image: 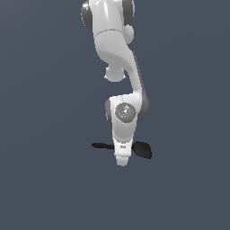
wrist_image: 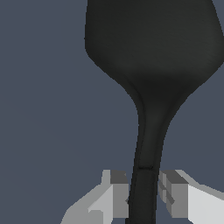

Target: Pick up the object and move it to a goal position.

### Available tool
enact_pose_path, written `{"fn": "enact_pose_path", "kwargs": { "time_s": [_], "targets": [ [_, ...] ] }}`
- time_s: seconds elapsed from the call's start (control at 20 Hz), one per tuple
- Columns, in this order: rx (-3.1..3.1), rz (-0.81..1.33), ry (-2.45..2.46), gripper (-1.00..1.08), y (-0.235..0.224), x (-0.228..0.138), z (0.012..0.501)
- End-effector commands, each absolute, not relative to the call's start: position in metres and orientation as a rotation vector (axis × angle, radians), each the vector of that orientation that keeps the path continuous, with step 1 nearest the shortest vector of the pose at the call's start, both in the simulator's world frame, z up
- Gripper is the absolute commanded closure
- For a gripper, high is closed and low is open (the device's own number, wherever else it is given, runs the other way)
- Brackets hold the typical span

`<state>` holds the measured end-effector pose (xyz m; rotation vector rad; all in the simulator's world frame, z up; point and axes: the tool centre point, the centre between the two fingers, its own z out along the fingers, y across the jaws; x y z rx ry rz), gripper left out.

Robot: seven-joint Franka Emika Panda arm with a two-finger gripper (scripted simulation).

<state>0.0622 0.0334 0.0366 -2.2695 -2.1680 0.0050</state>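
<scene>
a: one step looks nearly done — the gripper (wrist_image: 142,199) straddles the spatula (wrist_image: 151,65) at its handle, a finger (wrist_image: 118,192) on each side.

b: clenched on it?

a: close to it. in the wrist view one pad sits against the handle, and the other shows a thin sliver of floor between pad and handle, so i'd call it closing or only just touching; a firm clamp i cannot confirm.

b: and where does the spatula lie?

a: in the exterior view it runs across the floor (image: 45,179) under the arm (image: 117,49), at about 6 o'clock from the frame's centre. the handle tip pokes out at 9 o'clock of the gripper (image: 122,158), the broad head at 3 o'clock. the spatula (image: 142,149) looks level, with no clear gap or shadow under it, so i judge it not lifted yet, though i can't be sure it is on the floor.

b: so what's left?

a: most of it, i'd say — finish the squeeze, raise it, then carry it to the goal. no goal marker shows in either view, so how far that carry runs i cannot tell.

b: any worry?

a: the grip is on the thin handle, with the heavy head off to one side; it might swing down once it's off the ground.
</scene>
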Motion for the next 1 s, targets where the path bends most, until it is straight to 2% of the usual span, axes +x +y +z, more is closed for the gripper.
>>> {"fn": "enact_pose_path", "kwargs": {
  "time_s": [0.0,0.6,0.95],
  "targets": [
    [-2.272,0.001,-2.17,1.08,0.03,0.065,0.054],
    [-2.27,0.0,-2.17,1.08,0.011,0.077,0.167],
    [-2.271,-0.001,-2.169,1.08,0.004,0.082,0.2]
  ]
}}
